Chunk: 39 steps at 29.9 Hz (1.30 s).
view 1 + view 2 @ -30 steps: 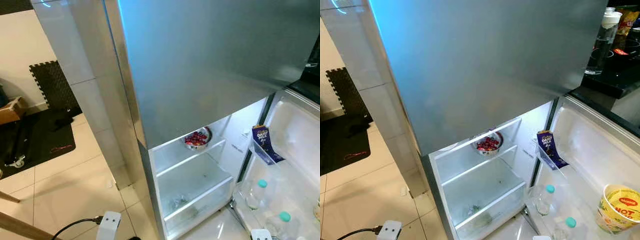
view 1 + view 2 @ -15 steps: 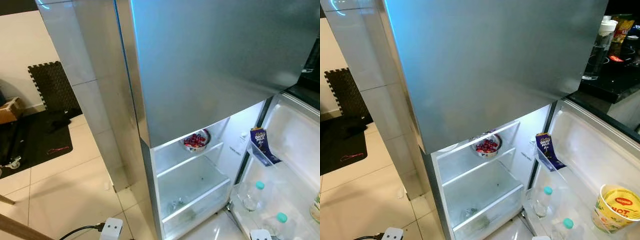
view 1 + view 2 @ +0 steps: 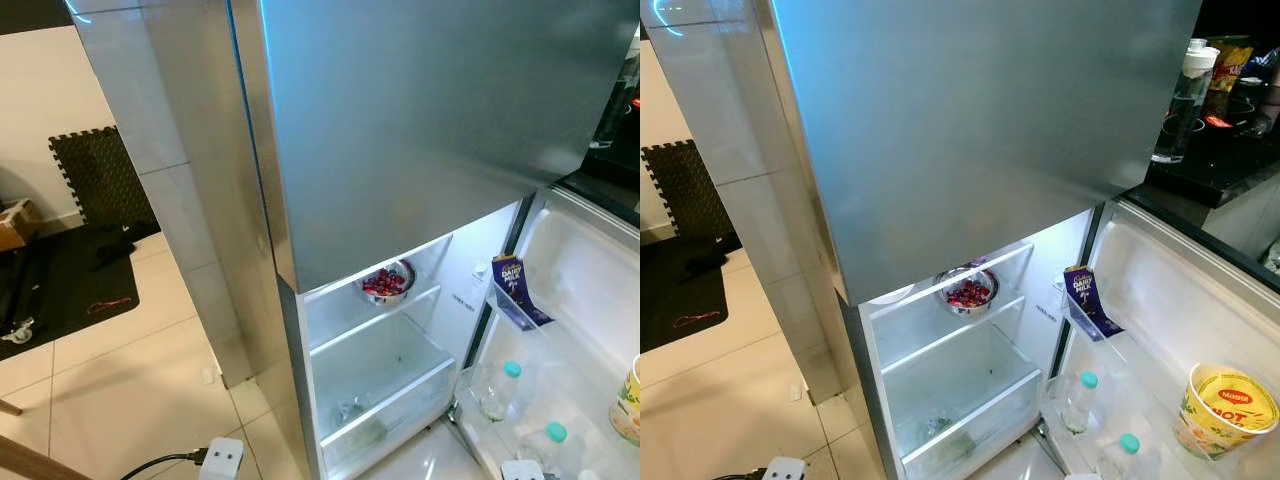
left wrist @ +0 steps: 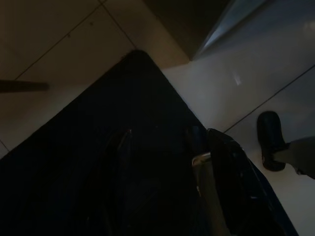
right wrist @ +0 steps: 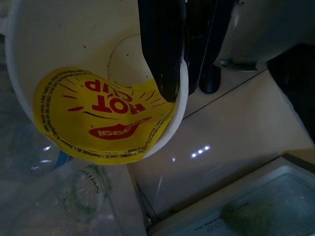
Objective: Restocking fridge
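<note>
The fridge (image 3: 980,130) has its grey upper door closed and its lower compartment open. A steel bowl of red fruit (image 3: 966,291) sits on the top glass shelf. The open lower door (image 3: 1180,300) holds a blue Dairy Milk carton (image 3: 1081,292) and two clear bottles with teal caps (image 3: 1075,402). A yellow Hot Cup noodle cup (image 3: 1225,410) hangs over the door's lower part. My right gripper (image 5: 187,91) is shut on the noodle cup's (image 5: 98,98) rim, one finger inside and one outside. My left gripper (image 4: 167,162) hangs open over a black mat.
A dark counter (image 3: 1230,140) with a tall bottle (image 3: 1180,100) and snack packets stands right of the fridge. A tiled wall (image 3: 150,150) flanks its left side. The white piece with a black cable (image 3: 220,460) is part of my left arm, above the floor tiles, and black mats (image 3: 80,260) lie at the far left.
The whole view has shifted slightly left, bringing more of the counter into view. The noodle cup keeps about the same place by the open door.
</note>
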### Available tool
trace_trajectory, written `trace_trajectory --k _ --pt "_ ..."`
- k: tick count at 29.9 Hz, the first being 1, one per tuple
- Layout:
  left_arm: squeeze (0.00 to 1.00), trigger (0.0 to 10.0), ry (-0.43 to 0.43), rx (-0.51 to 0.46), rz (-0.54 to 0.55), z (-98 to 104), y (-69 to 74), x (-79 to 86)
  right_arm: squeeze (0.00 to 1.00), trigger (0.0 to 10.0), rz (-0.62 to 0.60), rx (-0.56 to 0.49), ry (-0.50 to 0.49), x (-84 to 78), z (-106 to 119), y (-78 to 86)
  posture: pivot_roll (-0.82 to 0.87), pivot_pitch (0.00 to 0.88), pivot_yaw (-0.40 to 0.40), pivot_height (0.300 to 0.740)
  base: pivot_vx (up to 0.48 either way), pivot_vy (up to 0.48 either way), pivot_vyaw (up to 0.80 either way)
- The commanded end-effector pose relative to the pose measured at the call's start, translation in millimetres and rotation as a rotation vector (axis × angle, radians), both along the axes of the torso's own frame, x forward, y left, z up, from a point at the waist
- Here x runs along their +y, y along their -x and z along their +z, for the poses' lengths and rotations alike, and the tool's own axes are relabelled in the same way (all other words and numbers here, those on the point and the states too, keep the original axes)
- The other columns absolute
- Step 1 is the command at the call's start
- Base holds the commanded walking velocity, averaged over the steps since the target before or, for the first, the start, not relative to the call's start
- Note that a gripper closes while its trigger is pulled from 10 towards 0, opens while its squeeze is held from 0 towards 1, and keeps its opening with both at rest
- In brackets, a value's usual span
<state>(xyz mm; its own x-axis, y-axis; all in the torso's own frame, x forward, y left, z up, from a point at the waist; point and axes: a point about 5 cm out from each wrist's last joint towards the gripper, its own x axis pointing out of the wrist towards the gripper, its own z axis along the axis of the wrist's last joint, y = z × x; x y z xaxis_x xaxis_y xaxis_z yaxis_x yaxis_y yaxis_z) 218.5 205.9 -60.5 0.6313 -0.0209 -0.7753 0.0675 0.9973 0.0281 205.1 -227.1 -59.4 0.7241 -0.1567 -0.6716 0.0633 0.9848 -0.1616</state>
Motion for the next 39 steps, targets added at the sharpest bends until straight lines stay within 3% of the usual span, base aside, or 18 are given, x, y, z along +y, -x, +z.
trace_trajectory --k 1,11,16,23,32,39 --pt "0.0 10.0 0.011 0.015 0.027 -3 5.2 0.6 0.0 10.0 0.021 0.034 -0.004 3.6 -5 7.0 -0.14 0.105 0.041 0.74 0.0 0.0 0.0" --pt "0.0 10.0 0.018 -0.003 0.003 -2 2.3 -4.0 0.0 10.0 0.02 0.021 -0.019 3.1 -3 2.3 -0.13 0.085 0.015 0.74 0.0 0.0 0.0" --pt "0.0 10.0 0.047 -0.019 0.105 1 -1.2 1.6 0.0 10.0 0.067 0.042 -0.001 6.3 -4 2.0 -0.14 0.088 0.034 0.74 0.0 0.0 0.0" --pt "0.0 10.0 0.075 -0.035 0.109 3 -5.3 -0.8 0.0 10.0 0.062 0.039 -0.004 3.4 -2 0.7 -0.14 0.074 0.029 0.74 0.0 0.0 0.0" --pt "0.0 10.0 0.062 -0.033 0.049 3 -7.4 -9.1 0.0 10.0 0.026 0.016 -0.008 -3.2 1 -1.9 -0.14 0.07 0.018 0.74 0.0 0.0 0.0" --pt "0.0 10.0 0.052 -0.025 0.045 2 -4.2 -5.6 0.0 10.0 0.001 0.004 -0.015 -5.1 2 -1.8 -0.16 0.08 0.033 0.74 0.0 0.0 0.0"
